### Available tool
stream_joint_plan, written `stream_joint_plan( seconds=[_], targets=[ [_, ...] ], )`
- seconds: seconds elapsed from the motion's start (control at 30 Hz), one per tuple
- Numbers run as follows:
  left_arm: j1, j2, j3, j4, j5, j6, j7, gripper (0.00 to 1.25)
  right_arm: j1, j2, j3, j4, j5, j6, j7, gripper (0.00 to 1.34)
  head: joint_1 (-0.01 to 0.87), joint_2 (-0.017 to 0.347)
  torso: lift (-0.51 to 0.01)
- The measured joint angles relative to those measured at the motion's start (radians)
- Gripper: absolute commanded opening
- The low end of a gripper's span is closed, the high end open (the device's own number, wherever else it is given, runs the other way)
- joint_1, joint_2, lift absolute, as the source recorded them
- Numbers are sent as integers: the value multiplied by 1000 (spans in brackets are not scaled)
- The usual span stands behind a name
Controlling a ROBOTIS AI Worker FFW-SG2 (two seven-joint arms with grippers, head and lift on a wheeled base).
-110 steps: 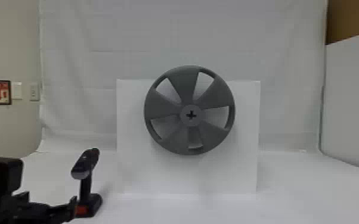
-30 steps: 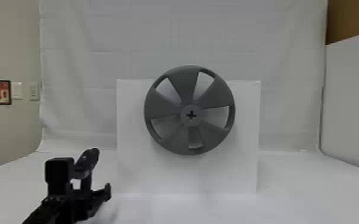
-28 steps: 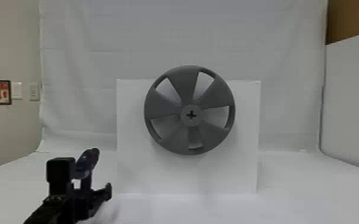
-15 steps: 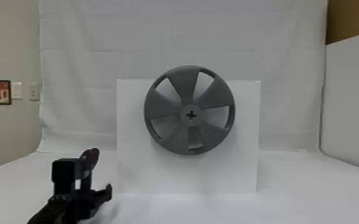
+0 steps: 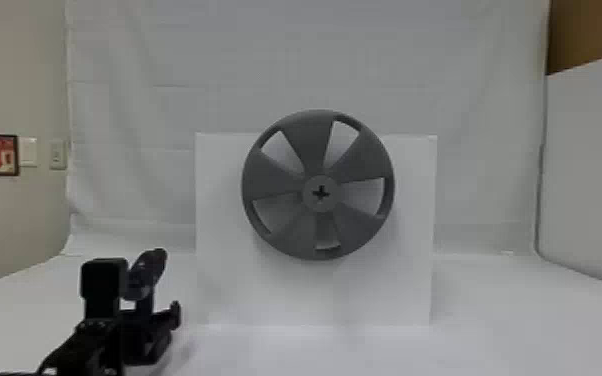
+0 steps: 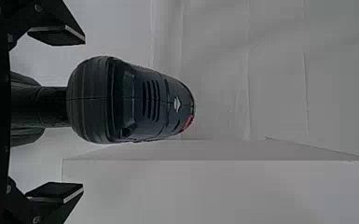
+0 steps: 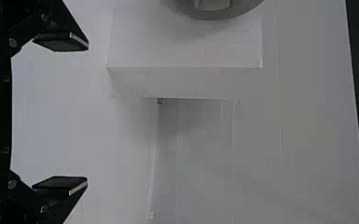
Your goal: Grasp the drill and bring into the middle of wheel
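Low on the left of the head view, my left gripper (image 5: 152, 325) stands around the lower part of the drill (image 5: 146, 272), which is upright on the table. In the left wrist view the drill (image 6: 130, 100) has its handle between the widely spaced fingers of my left gripper (image 6: 58, 114), with a gap on both sides. The grey wheel (image 5: 285, 125), with a cross-shaped hole in its hub, is on the white box's front. In the right wrist view my right gripper (image 7: 63, 114) is open with nothing between its fingers, and the wheel's edge (image 7: 214, 14) shows.
Behind the wheel stands the white box (image 5: 315, 295) on the white-covered table (image 5: 525, 325), right of the drill. White cloth (image 5: 315, 55) hangs at the back, and a white panel (image 5: 595, 175) borders the right side.
Over the last few seconds my left arm has moved right and inward to the drill. Lately it has shifted slightly back left. The drill and wheel keep their places.
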Motion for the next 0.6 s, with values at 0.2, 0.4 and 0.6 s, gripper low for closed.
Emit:
stream_joint_plan(
  seconds=[0.2,0.4,0.6],
  targets=[
    [-4,0,-1,10,1,0,0,1031,-1,1,0,1,1,0,0,1071,54,31,-403],
    [-9,0,-3,18,9,0,0,997,-1,1,2,2,2,0,0,1071,54,31,-403],
    [-14,0,-6,25,19,0,0,692,-2,2,5,4,2,0,0,1071,54,31,-403]
  ],
)
